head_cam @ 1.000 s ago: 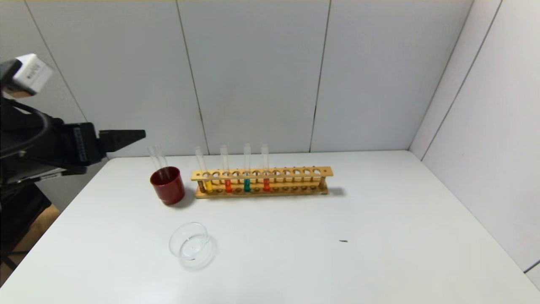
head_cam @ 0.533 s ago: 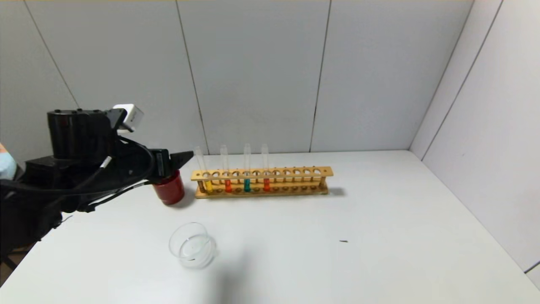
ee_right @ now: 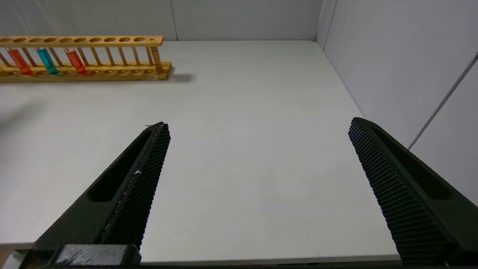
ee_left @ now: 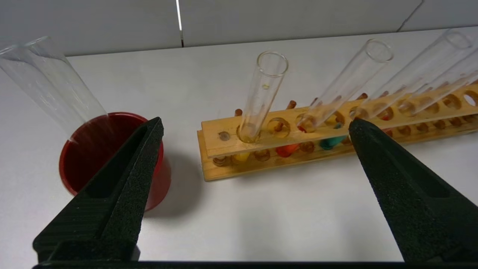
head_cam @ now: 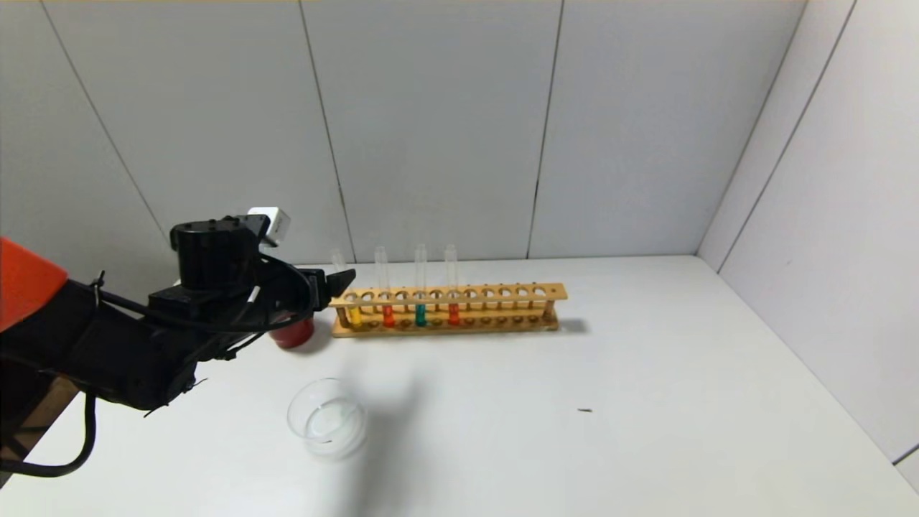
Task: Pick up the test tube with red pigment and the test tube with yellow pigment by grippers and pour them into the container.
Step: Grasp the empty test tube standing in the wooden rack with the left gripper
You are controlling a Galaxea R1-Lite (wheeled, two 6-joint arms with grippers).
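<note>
The test tube with yellow pigment (head_cam: 354,316) stands at the left end of a wooden rack (head_cam: 502,293). Two tubes with red pigment (head_cam: 388,316) (head_cam: 453,314) stand further along, with a teal tube (head_cam: 420,314) between them. The clear glass container (head_cam: 327,418) sits nearer the front. My left gripper (head_cam: 343,280) is open and empty, level with the rack's left end, just short of the yellow tube. In the left wrist view its fingers (ee_left: 257,121) frame the yellow tube (ee_left: 263,93) and the first red tube (ee_left: 343,86). My right gripper (ee_right: 257,125) is open and empty above the table's front right.
A dark red cup (head_cam: 291,332) stands left of the rack, partly behind my left arm, with two empty glass tubes (ee_left: 48,78) leaning in it. Grey walls close the back and right. A small dark speck (head_cam: 584,410) lies on the table.
My left arm has swung in from the far left and come down, and its gripper now reaches the rack's left end. The tubes, the cup and the container have not moved.
</note>
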